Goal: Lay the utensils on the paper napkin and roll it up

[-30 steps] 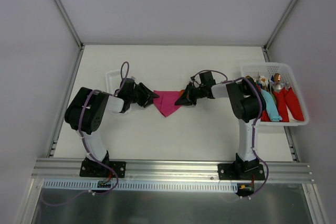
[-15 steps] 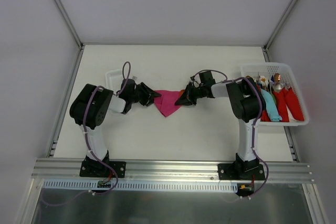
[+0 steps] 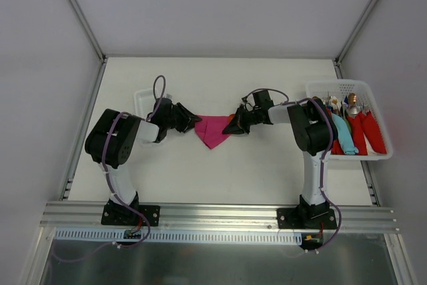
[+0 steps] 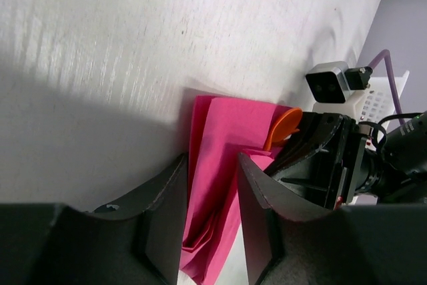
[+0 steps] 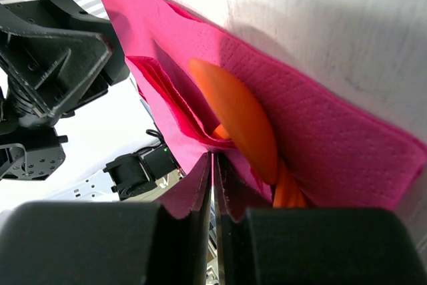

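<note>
The paper napkin point(image 3: 212, 131) lies folded into a pink wedge on the table point(image 3: 220, 178) between the two arms, and the orange spoon point(image 5: 237, 115) is tucked inside its fold with the round bowl showing. At the napkin's right corner the right gripper point(image 3: 231, 126) has its jaws closed to a sliver on a layer of the paper. At the napkin's left corner the left gripper point(image 3: 193, 122) stands part open, its fingers point(image 4: 163, 211) straddling the folded edge, though I cannot tell whether they press it. Just beyond that gripper, left of the napkin, sits a white tray point(image 3: 143, 98), and well to the napkin's right a white basket point(image 3: 347, 86) holds red bundles point(image 3: 368, 131) and a teal bundle point(image 3: 344, 135).
</note>
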Robot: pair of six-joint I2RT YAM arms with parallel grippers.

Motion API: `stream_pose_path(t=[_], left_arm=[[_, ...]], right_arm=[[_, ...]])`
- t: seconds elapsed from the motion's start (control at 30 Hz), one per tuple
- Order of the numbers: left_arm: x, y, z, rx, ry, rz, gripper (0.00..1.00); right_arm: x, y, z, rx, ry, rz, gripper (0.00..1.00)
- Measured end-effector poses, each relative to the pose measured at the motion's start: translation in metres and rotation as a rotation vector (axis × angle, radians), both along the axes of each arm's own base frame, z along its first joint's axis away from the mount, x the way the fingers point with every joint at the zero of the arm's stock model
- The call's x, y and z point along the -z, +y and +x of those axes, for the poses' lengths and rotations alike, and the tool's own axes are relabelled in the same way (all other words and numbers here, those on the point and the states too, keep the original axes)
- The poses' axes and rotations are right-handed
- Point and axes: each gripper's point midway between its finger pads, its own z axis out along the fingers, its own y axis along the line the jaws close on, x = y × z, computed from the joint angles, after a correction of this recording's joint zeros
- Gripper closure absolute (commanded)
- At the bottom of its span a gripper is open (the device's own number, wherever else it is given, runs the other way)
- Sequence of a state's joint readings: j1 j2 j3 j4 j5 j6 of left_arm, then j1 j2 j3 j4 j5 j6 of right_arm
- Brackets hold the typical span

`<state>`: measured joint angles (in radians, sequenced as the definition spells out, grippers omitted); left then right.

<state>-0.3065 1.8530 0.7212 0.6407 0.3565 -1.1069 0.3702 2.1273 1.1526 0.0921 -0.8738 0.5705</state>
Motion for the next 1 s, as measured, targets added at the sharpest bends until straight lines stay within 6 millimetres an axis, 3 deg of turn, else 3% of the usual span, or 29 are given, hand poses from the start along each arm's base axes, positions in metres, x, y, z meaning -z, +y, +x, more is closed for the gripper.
stream_pose_path(t=[0.2, 0.63, 0.83, 1.0], left_arm=[[0.002, 0.000, 0.005, -0.003, -0.010, 0.006, 0.71], [0.001, 0.003, 0.002, -0.004, -0.048, 0.018, 0.98], [-0.014, -0.010, -0.001, 0.077, -0.105, -0.031, 1.00], [-0.035, -0.035, -0.006, 0.188, -0.171, -0.077, 1.00]], right_arm=[[0.000, 0.000, 0.000, -0.003, 0.000, 0.000, 0.93], [0.000, 0.000, 0.000, -0.005, 0.000, 0.000, 0.93], [0.000, 0.000, 0.000, -0.005, 0.001, 0.000, 0.92], [0.001, 0.001, 0.002, -0.005, -0.001, 0.000, 0.92]])
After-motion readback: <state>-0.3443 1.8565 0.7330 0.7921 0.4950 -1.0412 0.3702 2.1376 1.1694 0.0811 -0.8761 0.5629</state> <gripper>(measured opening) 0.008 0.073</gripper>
